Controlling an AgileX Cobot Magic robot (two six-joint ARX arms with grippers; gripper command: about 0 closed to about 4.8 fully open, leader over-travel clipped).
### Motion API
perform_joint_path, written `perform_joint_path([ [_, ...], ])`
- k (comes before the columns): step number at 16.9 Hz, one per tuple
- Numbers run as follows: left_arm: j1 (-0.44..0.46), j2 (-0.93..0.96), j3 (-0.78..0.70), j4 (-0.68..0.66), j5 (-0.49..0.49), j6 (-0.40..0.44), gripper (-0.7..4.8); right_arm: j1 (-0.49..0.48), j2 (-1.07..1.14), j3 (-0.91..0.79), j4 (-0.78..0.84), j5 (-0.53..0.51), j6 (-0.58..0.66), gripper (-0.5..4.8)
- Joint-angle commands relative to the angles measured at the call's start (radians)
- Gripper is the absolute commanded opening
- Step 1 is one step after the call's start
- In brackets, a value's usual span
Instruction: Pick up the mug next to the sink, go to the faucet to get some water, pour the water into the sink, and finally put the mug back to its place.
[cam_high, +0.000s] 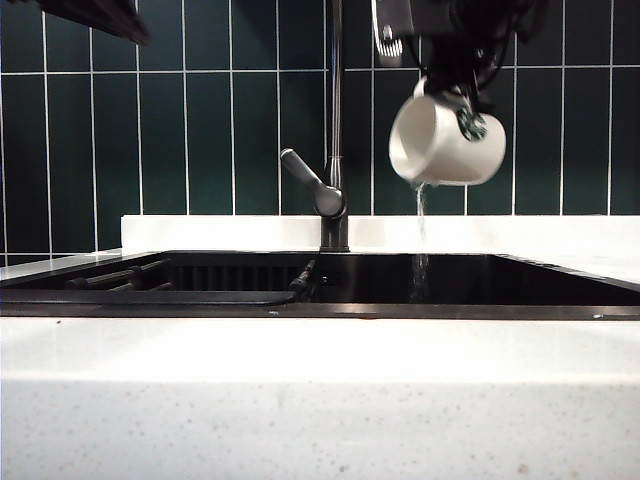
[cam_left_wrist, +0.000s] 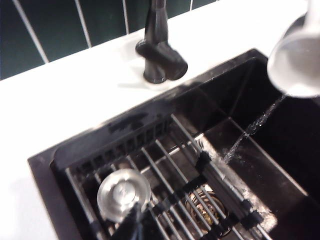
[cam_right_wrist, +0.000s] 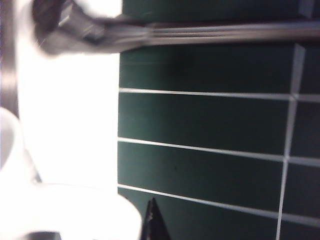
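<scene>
The white mug (cam_high: 440, 145) with its green logo hangs tipped over the right part of the black sink (cam_high: 500, 285), mouth down and to the left. A thin stream of water (cam_high: 420, 230) falls from its lip into the basin. My right gripper (cam_high: 455, 95) is shut on the mug from above. In the right wrist view the mug (cam_right_wrist: 65, 210) lies beside the dark tips of the right gripper (cam_right_wrist: 152, 225). The faucet (cam_high: 335, 120) stands left of the mug. My left gripper (cam_left_wrist: 135, 225) is shut and empty above the sink (cam_left_wrist: 280, 190); that view also catches the mug (cam_left_wrist: 297, 65).
A slatted rack (cam_left_wrist: 200, 180) lies across the sink's left half, with a round metal stopper (cam_left_wrist: 123, 192) on top of it. The faucet's lever (cam_high: 310, 183) angles out to the left. Dark green tiles (cam_high: 180, 130) back the white counter (cam_high: 320, 400). The left arm (cam_high: 95, 15) shows at the top left.
</scene>
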Motion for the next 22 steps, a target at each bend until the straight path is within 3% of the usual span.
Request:
perform_joint_path([
  [1, 0.000, -0.108, -0.130, 0.045, -0.014, -0.010, -0.06, -0.011, -0.027, 0.011, 0.034, 0.027, 0.217, 0.18],
  [5, 0.000, -0.303, -0.343, 0.137, -0.082, -0.050, -0.06, -0.071, -0.030, 0.010, -0.004, 0.027, 0.516, 0.18],
  [7, 0.000, -0.416, -0.448, 0.184, -0.109, -0.051, -0.06, -0.130, -0.029, 0.008, -0.023, -0.062, 0.777, 0.18],
  [9, 0.000, -0.471, -0.509, 0.222, -0.131, -0.072, -0.06, -0.164, -0.029, -0.003, -0.018, -0.153, 0.926, 0.17],
  [11, 0.000, -0.497, -0.568, 0.268, -0.152, -0.114, -0.06, -0.186, -0.029, -0.052, 0.047, -0.205, 1.014, 0.17],
  [14, 0.000, -0.496, -0.601, 0.274, -0.152, -0.138, -0.06, -0.199, -0.029, -0.122, 0.131, -0.205, 1.076, 0.16],
  [17, 0.000, -0.496, -0.617, 0.286, -0.156, -0.140, -0.06, -0.256, -0.029, -0.240, 0.334, -0.204, 1.330, 0.09],
  [20, 0.000, -0.496, -0.623, 0.293, -0.161, -0.140, -0.06, -0.306, -0.029, -0.313, 0.416, -0.195, 1.387, 0.09],
  [22, 0.000, -0.496, -0.636, 0.301, -0.160, -0.140, -0.06, -0.354, -0.029, -0.369, 0.447, -0.132, 1.437, 0.08],
])
